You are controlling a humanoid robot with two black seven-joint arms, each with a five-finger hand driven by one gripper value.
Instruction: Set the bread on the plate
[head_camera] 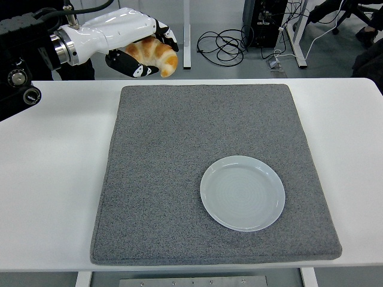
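croissant (154, 55) sits clasped in the left hand (139, 49), raised high above the far left edge of the grey mat (161, 179), well apart from the empty plate (242, 192). it looks light, soft and flaky, so squeezing could crush it; a gentle hold around its thick middle suits.

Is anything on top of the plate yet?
No. The plate sits bare on the grey mat; the bread is in the left hand, raised at upper left.
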